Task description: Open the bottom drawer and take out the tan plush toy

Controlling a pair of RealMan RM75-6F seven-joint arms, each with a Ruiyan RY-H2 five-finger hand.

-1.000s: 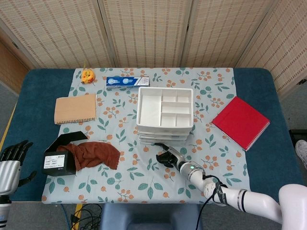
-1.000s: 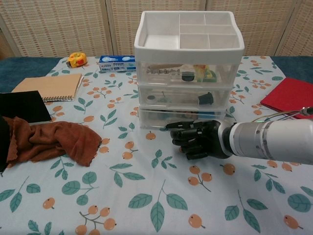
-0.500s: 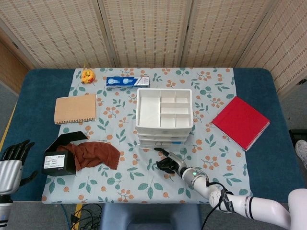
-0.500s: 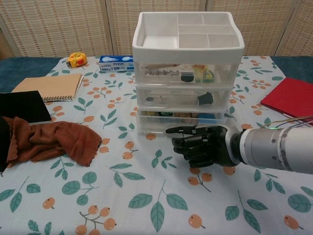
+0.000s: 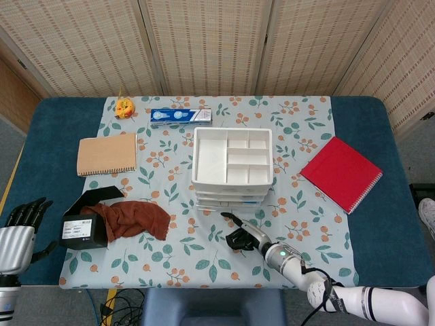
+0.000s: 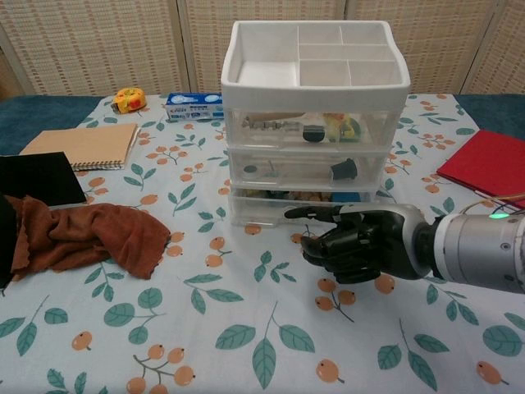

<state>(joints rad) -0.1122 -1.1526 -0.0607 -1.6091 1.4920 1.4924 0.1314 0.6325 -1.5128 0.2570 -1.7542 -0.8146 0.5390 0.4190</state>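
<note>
The white three-drawer unit (image 5: 232, 166) (image 6: 315, 123) stands mid-table with its bottom drawer pulled slightly open. Through the front of the bottom drawer (image 6: 305, 205) I see something tan, likely the plush toy (image 6: 307, 196), mostly hidden. My right hand (image 6: 361, 244) (image 5: 246, 235) hovers just in front of that drawer, fingers curled in on nothing, one finger stretched toward the drawer front; whether it touches, I cannot tell. My left hand (image 5: 19, 227) hangs off the table's near left edge with its fingers spread, holding nothing.
A brown cloth (image 6: 78, 234) lies over a black box (image 5: 85, 227) at the left. A tan notebook (image 6: 82, 145), a yellow toy (image 6: 129, 100) and a blue toothpaste box (image 6: 195, 105) lie behind it. A red notebook (image 6: 488, 162) is at the right.
My right hand has drawn back from the bottom drawer toward me and to the right. The drawer unit has slid slightly toward me. The left hand has barely moved.
</note>
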